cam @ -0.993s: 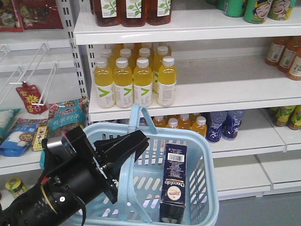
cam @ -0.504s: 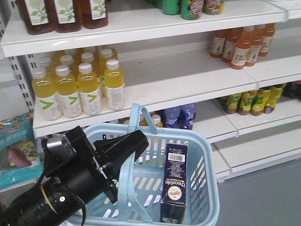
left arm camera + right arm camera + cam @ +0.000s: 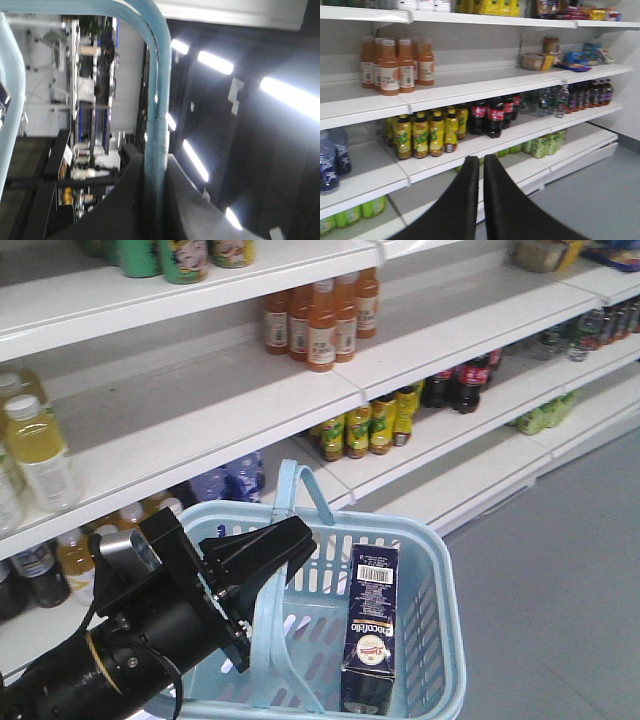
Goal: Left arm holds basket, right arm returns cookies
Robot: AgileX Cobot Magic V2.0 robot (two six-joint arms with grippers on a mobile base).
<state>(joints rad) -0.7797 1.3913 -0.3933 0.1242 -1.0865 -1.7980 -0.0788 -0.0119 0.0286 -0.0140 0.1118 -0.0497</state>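
White shelves (image 3: 230, 415) rise behind the left claw (image 3: 288, 540), bearing orange bottles (image 3: 320, 320) above it, yellow-green bottles (image 3: 365, 425) and cola bottles (image 3: 465, 380) upper right (a pale yellow bottle (image 3: 35, 450) stands upper left), with grey floor (image 3: 560, 570) to its right.

White horizontal lettering (image 3: 385, 633), seemingly "Chocotello", beneath a barcode (image 3: 376, 573) on the cookies (image 3: 362, 605); nothing else legible.

Basket (image 3: 440, 570) light blue, slotted — cookies (image 3: 370, 635) dark navy.
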